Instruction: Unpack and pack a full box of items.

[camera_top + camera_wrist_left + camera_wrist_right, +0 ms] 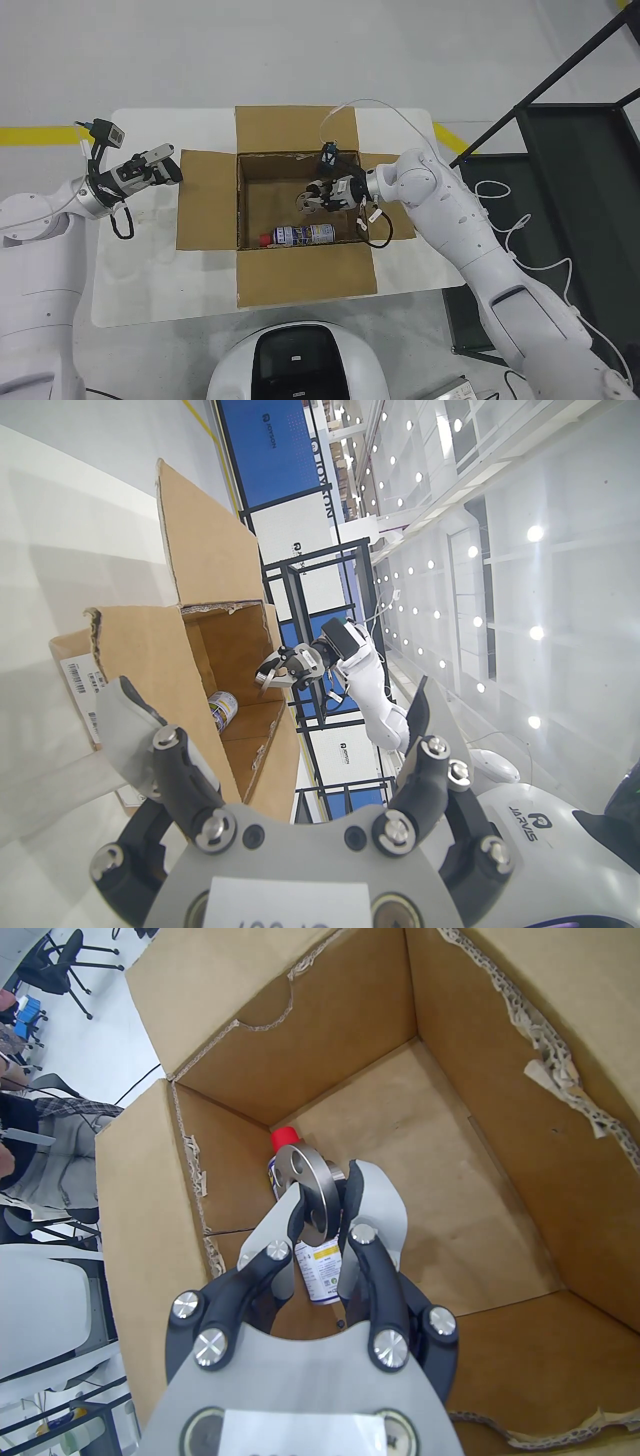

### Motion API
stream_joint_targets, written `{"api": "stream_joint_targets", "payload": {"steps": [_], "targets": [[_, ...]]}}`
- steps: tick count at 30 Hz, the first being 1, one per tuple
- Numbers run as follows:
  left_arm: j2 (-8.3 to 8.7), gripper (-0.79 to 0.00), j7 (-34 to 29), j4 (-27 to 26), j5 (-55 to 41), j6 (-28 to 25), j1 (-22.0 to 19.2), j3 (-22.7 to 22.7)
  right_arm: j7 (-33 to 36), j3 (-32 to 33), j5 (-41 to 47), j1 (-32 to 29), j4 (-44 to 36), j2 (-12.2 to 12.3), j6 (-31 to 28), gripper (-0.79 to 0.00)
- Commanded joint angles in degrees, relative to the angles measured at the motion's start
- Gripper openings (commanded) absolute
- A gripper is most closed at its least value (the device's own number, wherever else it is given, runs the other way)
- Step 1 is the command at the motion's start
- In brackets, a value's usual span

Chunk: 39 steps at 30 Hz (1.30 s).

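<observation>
The right claw (320,1195) is clamped on a round, silvery metal flange disc with bolt holes (300,1173). It pinches the disc across its thickness, so the disc stands on edge between the pads. The disc hangs inside the open brown cardboard box (208,200), in the right half and above the floor, touching neither the floor nor a wall as far as I can see. A white spray can with a red cap (320,1280) lies on its side along the box wall nearest the robot, close to the disc but apart from it.

The left claw (168,165) hovers over the white counter (140,260) just off the box's left flap, jaws spread wide, holding nothing.

These views do not show whether the disc is going in or coming out. Either way it looks heavy and smooth, and a pinch on its face could let it pivot or slip, so slow travel with a level wrist seems wise.

- **Setting it down:** aim for the bare floor away from the can, lower until the disc's edge touches, then lay it flat before letting go.
- **Lifting it out:** rise straight up past the torn flap edges before swinging sideways toward the counter.
</observation>
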Motion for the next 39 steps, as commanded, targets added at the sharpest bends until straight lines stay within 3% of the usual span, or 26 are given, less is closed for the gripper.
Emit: {"api": "stream_joint_targets", "payload": {"steps": [1,13,15,21,24,30,34,39], "targets": [[0.00,0.000,0.00,0.00,0.00,0.00,0.00,0.00,0.00,0.00,0.00,0.00,0.00,0.00,0.00,-0.785],[0.00,0.000,0.00,0.00,0.00,0.00,0.00,0.00,-0.33,0.02,0.18,-0.22,-0.01,0.00,0.23,-0.785],[0.00,0.000,0.00,0.00,0.00,0.00,0.00,0.00,-1.11,0.49,2.31,-1.16,-1.11,0.19,1.10,-0.785],[0.00,0.000,0.00,0.00,0.00,0.00,0.00,0.00,6.70,6.29,13.92,-3.59,-7.26,2.83,4.47,-0.785],[0.00,0.000,0.00,0.00,0.00,0.00,0.00,0.00,9.03,12.38,16.20,-7.63,-12.25,5.08,6.80,-0.785],[0.00,0.000,0.00,0.00,0.00,0.00,0.00,0.00,10.90,26.61,21.14,-21.52,-21.47,9.15,9.00,-0.785],[0.00,0.000,0.00,0.00,0.00,0.00,0.00,0.00,10.92,33.52,28.30,-29.87,-24.27,10.55,8.93,-0.785],[0.00,0.000,0.00,0.00,0.00,0.00,0.00,0.00,9.57,39.93,30.09,-37.25,-25.06,11.71,9.41,-0.785]]}}
